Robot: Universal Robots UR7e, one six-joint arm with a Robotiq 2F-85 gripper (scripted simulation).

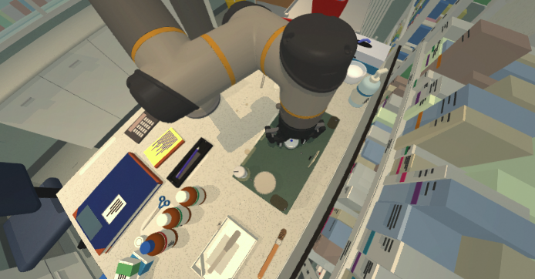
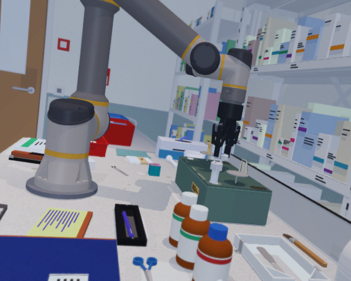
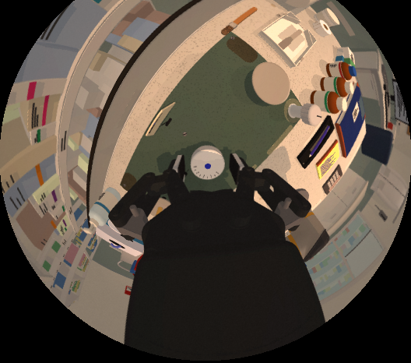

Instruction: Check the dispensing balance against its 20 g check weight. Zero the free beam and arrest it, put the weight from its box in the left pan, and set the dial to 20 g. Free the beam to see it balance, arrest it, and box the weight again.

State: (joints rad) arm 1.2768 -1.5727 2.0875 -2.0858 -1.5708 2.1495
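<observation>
The green dispensing balance [image 1: 287, 163] [image 2: 222, 189] sits on the counter near the shelf-side edge. A white graduated dial [image 3: 207, 165] [image 1: 291, 143] with a blue centre dot stands on its top. One tan round pan [image 3: 270, 83] [image 1: 264, 181] is in view on the near part of the balance top. A white knob [image 3: 307, 113] [image 1: 241, 172] stands upright on the balance's top. The other pan is hidden under my wrist. My gripper [image 3: 207, 168] [image 2: 221, 151] hangs straight over the dial with a finger on each side of it; it is open and holds nothing.
A blue book [image 1: 115, 202] lies at the counter's near corner, with a yellow notepad [image 1: 164, 146] and black pen tray [image 1: 189, 159] beside it. Three brown bottles [image 1: 171, 217] stand in front of the balance, and a white tray [image 1: 225, 248] and a brush [image 1: 272, 254] lie nearby.
</observation>
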